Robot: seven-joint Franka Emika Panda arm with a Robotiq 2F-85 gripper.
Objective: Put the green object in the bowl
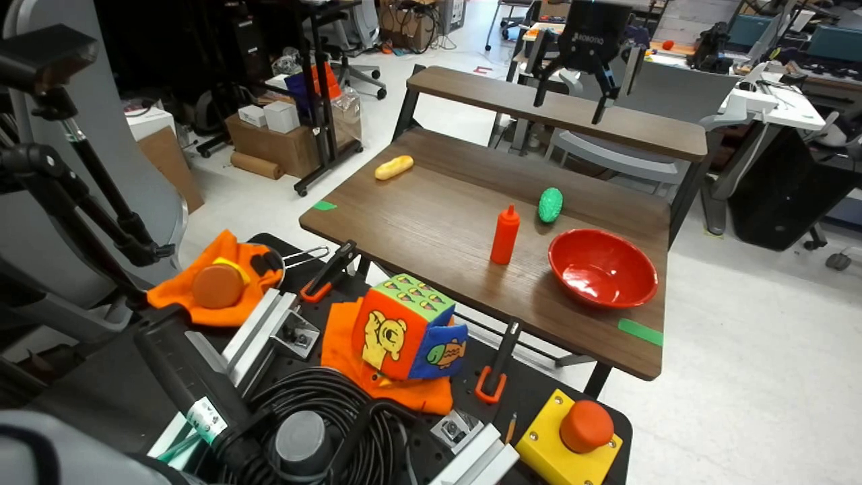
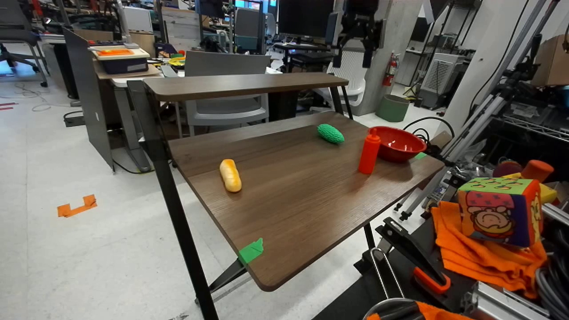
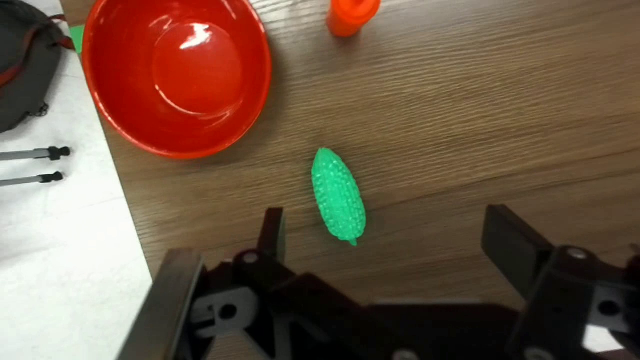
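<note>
The green object (image 1: 550, 205), a bumpy oval lump, lies on the brown table. It also shows in an exterior view (image 2: 330, 133) and in the wrist view (image 3: 339, 197). The glossy red bowl (image 1: 603, 266) stands close to it, apart from it and near the table's end. The bowl also shows in an exterior view (image 2: 402, 144) and in the wrist view (image 3: 200, 70), with nothing in it. My gripper (image 1: 570, 108) is open and empty, high above the table. In the wrist view the green object appears ahead of the gripper's fingertips (image 3: 384, 220), nearer the left finger.
A red bottle (image 1: 505, 236) stands upright beside the bowl. A yellow bread-like roll (image 2: 230, 176) lies toward the table's opposite end. A raised shelf (image 1: 552, 111) runs along one long side of the table. Green tape patches (image 1: 641, 331) mark table edges.
</note>
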